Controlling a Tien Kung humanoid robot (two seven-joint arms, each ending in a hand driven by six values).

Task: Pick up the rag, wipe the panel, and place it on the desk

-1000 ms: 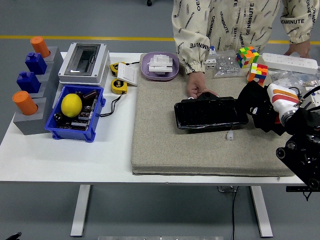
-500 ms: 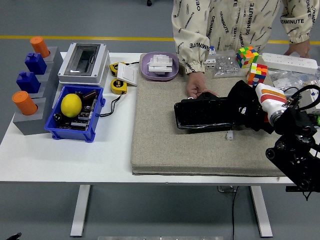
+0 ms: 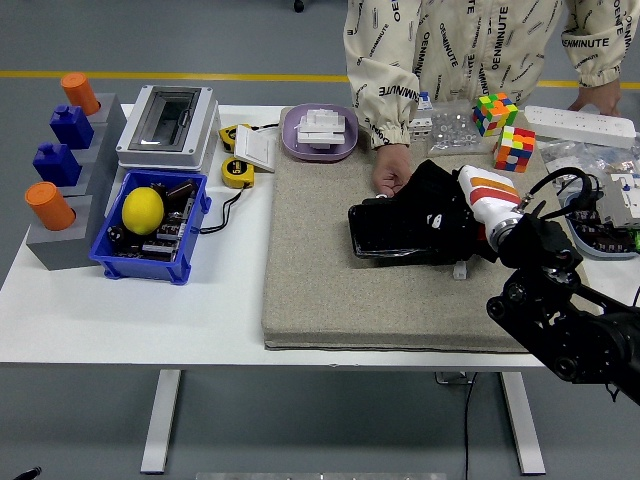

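Note:
A black panel [image 3: 383, 232] lies on the beige mat [image 3: 380, 300] near the middle of the table. My right hand [image 3: 452, 215], white with orange stripes, rests on the panel's right half, shut on a black rag [image 3: 430, 203] that it presses onto the panel. The rag hides the fingers and the panel's right end. From the far side, a person's hand [image 3: 392, 172] holds the panel's upper left edge.
A blue bin with a lemon [image 3: 143, 210], a grey electrical box [image 3: 168, 125] and a peg block [image 3: 60, 170] stand at the left. Tape measures [image 3: 237, 172], a purple bowl [image 3: 320, 135], two colour cubes [image 3: 515, 147] and a power strip [image 3: 580, 122] line the back.
My right hand has slid left with the rag, from the panel's right end to over its right half. The person's hand has stayed on the panel.

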